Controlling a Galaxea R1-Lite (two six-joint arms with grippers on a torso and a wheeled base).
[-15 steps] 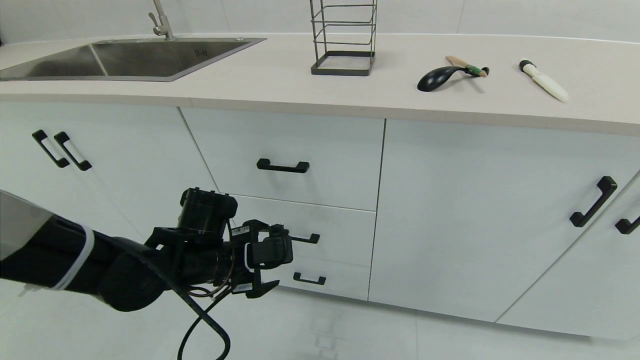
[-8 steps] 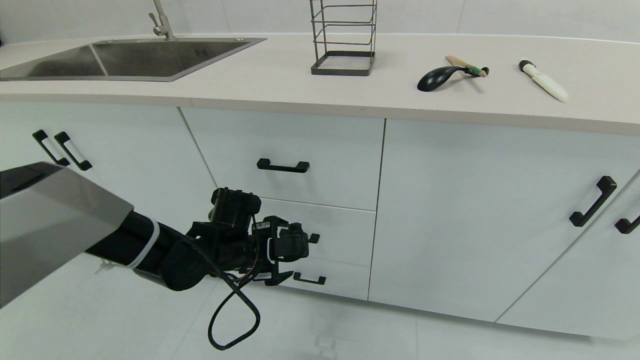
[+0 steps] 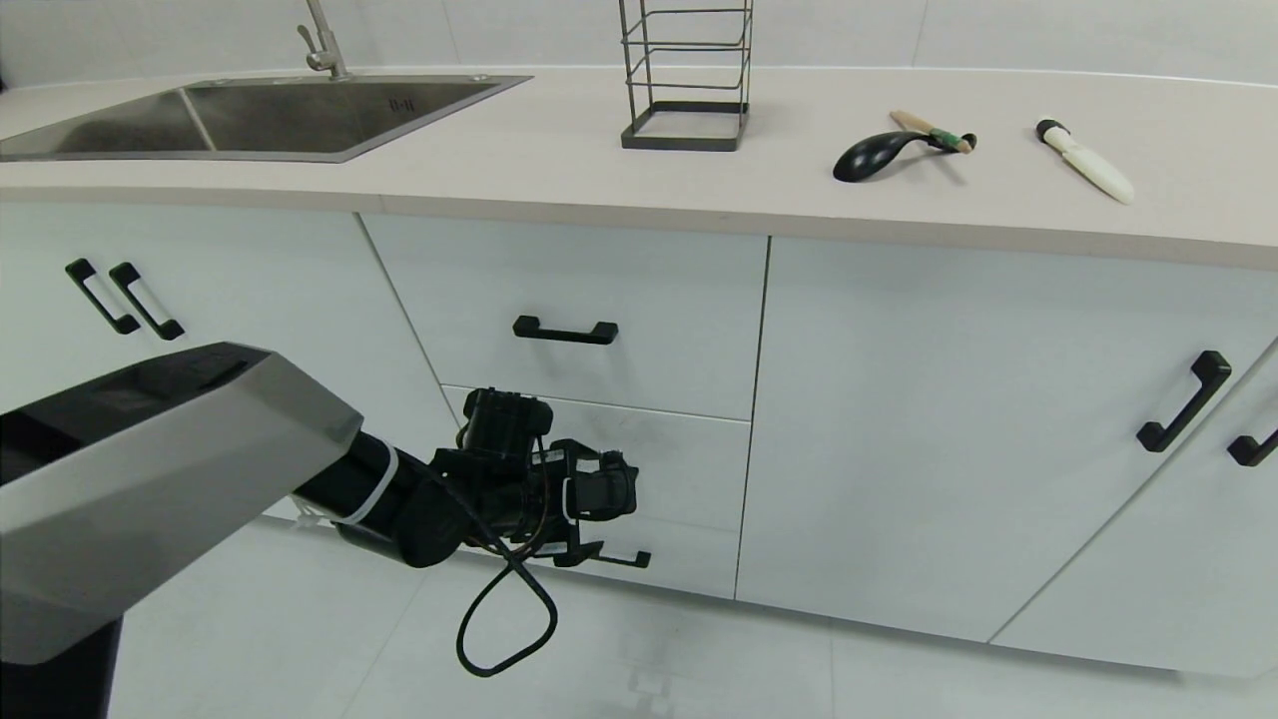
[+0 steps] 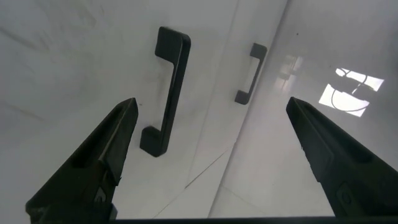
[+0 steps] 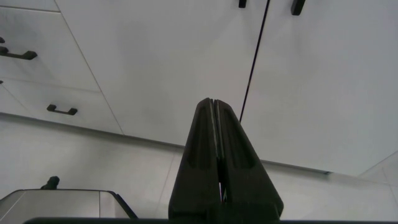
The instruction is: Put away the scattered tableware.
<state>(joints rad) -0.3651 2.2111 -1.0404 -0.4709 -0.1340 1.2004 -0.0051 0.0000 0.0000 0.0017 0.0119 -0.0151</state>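
On the countertop (image 3: 559,170) at the right lie a black spoon (image 3: 877,153), a wooden-handled utensil with a green band (image 3: 936,130) and a white knife with a black end (image 3: 1086,162). My left gripper (image 3: 611,499) is low in front of the drawer stack, open, right at the middle drawer's front. In the left wrist view the left gripper (image 4: 211,106) has its fingers spread wide, with the black drawer handle (image 4: 168,93) between them and untouched. My right gripper (image 5: 214,106) is shut on nothing and faces the white cabinet doors.
A black wire rack (image 3: 687,80) stands at the back of the counter, and a steel sink (image 3: 250,105) with a tap is at the left. The top drawer handle (image 3: 564,331) and bottom drawer handle (image 3: 624,558) are black. Cabinet doors with black handles (image 3: 1186,401) flank the drawers.
My left arm has reached forward and to the right, bringing the open gripper from short of the drawers up to the middle drawer's handle. The tableware has not moved.
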